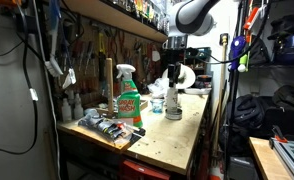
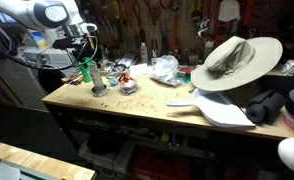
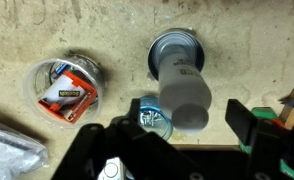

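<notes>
My gripper [image 3: 187, 105] is open and hovers straight above an upright grey spray can [image 3: 177, 55], its two black fingers on either side of the can's cap and not touching it. A small blue-topped container [image 3: 152, 118] stands right beside the can. In both exterior views the gripper [image 1: 174, 62] [image 2: 87, 48] hangs over the can [image 1: 174, 103] [image 2: 99, 86] near one end of the wooden workbench [image 1: 177, 140].
A clear round tub [image 3: 65, 88] with red and orange items sits near the can. A green spray bottle [image 1: 130, 95], a crumpled plastic bag [image 2: 165, 67], a wide-brimmed hat [image 2: 237, 60] and a white dustpan [image 2: 222, 108] lie on the bench. Tools hang on the wall behind.
</notes>
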Tool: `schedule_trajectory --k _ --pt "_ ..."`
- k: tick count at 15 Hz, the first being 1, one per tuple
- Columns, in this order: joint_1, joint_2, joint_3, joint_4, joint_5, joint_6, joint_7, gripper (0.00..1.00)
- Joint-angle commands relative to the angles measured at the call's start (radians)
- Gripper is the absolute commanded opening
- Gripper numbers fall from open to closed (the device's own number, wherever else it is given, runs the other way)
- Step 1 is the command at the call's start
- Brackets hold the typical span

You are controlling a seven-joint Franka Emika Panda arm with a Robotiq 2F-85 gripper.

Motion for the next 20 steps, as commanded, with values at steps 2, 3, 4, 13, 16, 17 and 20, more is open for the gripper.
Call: schedule_trajectory --k 2,3,4,13,16,17,20 --pt "-0.011 -0.088 0.006 -0.056 -0.046 -0.073 0.037 1.00" --pt "-0.014 -0.119 0.004 -0.076 -0.051 -0.087 0.035 1.00" --pt "-0.015 -0.146 0.001 -0.090 -0.049 -0.101 0.028 1.00" --pt "-0.016 -0.402 -0.044 -0.168 -0.005 -0.217 -0.025 1.00" --pt "-0.023 -0.449 -0.081 -0.148 0.007 -0.255 -0.052 1.00" --pt "-0.030 -0.445 -0.089 -0.130 -0.011 -0.282 -0.065 1.00" --pt "-0.028 -0.430 -0.086 -0.120 -0.011 -0.263 -0.049 1.00"
